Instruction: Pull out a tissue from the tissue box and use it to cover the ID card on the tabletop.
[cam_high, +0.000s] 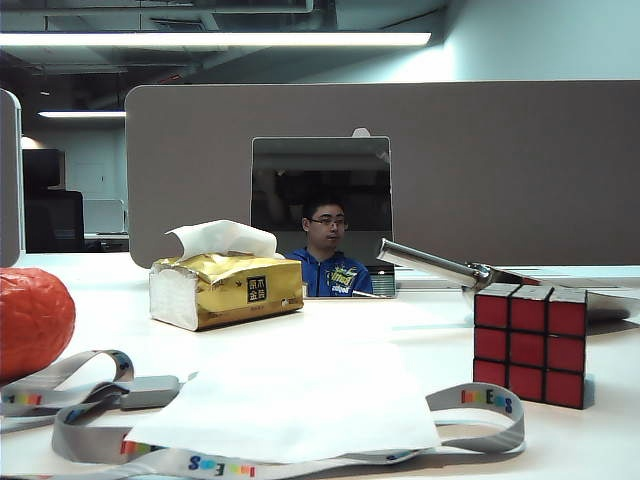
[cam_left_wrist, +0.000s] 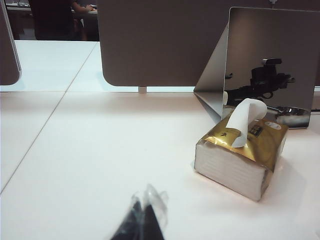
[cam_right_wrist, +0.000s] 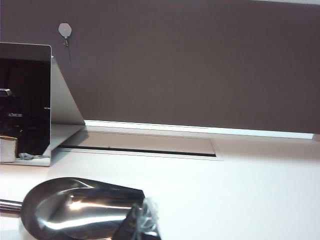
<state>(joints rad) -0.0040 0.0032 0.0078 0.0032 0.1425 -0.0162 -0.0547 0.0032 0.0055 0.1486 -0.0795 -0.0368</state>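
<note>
Right up front in the exterior view, the grey lanyard (cam_high: 300, 462) with its multicoloured letters loops along the near table edge, and the tissue (cam_high: 290, 405), a thin soft white sheet, lies flat inside that loop. The ID card is presumably under it; only a grey clip end (cam_high: 148, 390) pokes out at the sheet's left, so I can't confirm the card itself. To the left sits a dimpled orange ball (cam_high: 30, 320), cut off by the frame. To the right a Rubik's cube (cam_high: 530, 345) stands red face forward, just beside the lanyard's far loop. Behind it a shiny metal scoop (cam_high: 440, 265) points its handle toward the centre.

Further back, the tissue box (cam_high: 228, 290), a crinkled gold soft pack with a black label and white ends, rests with a white tuft curling up from its slot. Behind it a mirror panel (cam_high: 320, 215) stands in front of the brown partition (cam_high: 500, 170). Open white table (cam_high: 380, 320) lies between box and sheet.

The left gripper (cam_left_wrist: 145, 220) hangs low over bare tabletop, well apart from the gold pack, its dark fingers pressed together with nothing between them. The right gripper (cam_right_wrist: 140, 225) hovers well above the table, short of the scoop's polished bowl, likewise closed and empty.
</note>
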